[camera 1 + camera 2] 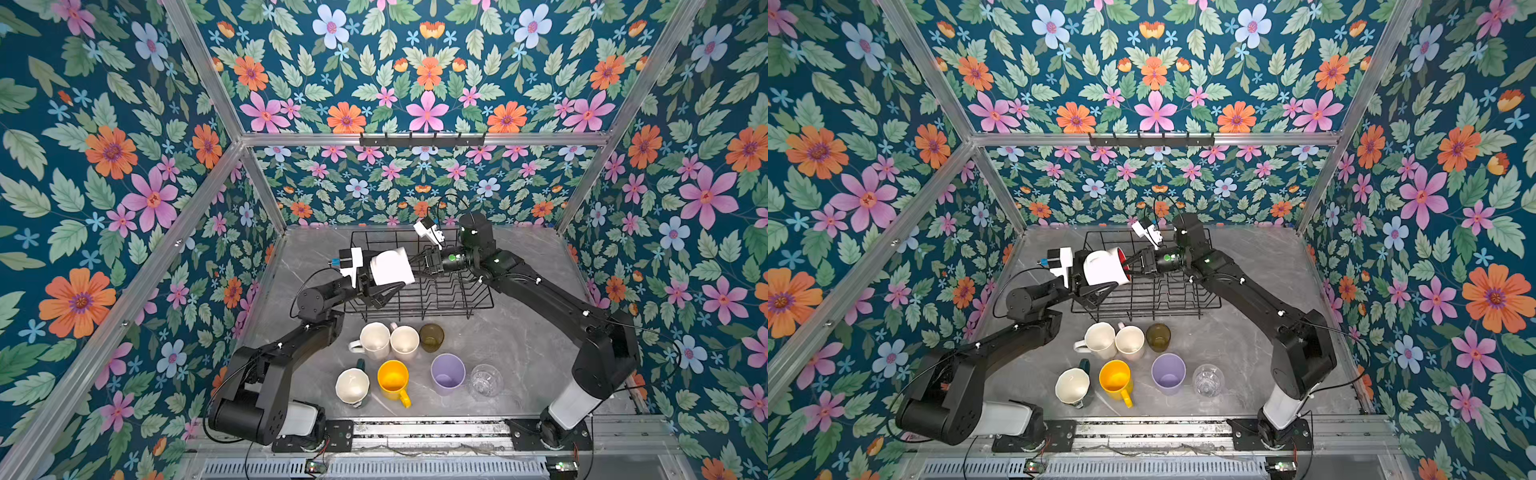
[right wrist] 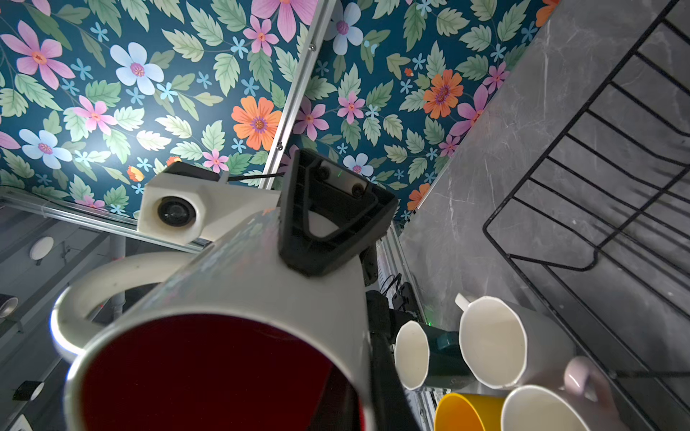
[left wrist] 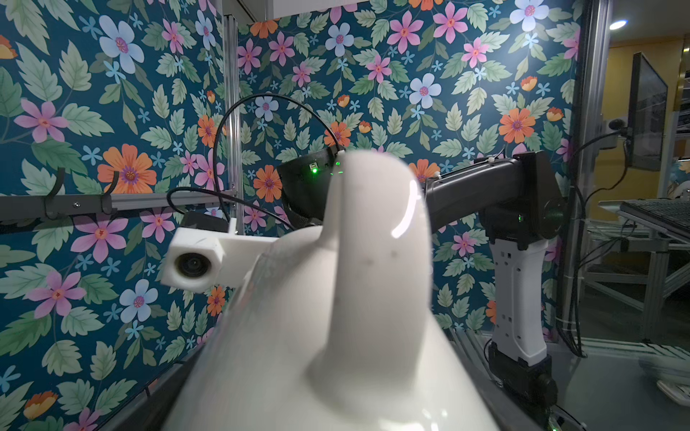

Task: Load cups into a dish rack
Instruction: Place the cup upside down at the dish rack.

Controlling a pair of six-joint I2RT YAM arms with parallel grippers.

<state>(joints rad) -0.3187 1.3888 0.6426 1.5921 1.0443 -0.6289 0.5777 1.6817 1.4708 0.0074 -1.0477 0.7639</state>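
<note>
Because both arms carry it at once, the white mug hangs on its side in the air over the left end of the dish rack. Its red mouth points to the right and its handle is turned up. The left gripper has its jaws spread wide across the mug's body, and one finger lies flat on the outer wall. The right gripper is pressed together, pinching the rim at the red mouth. I judge this to be a handing over between the arms, so that the mug can be turned and set down with the mouth below; a pinch on the rim alone seems weak for that.

The rack has no cup in it, so all its floor and dividers are free. However, the lower finger of the left gripper hangs over the near left corner of the rack, and the wires there may catch it on the way down. The other seven cups stand on the table in two rows just near the rack's near rim, the cream mug among the closest, so low moves there are tight. The far right of the table is open
</note>
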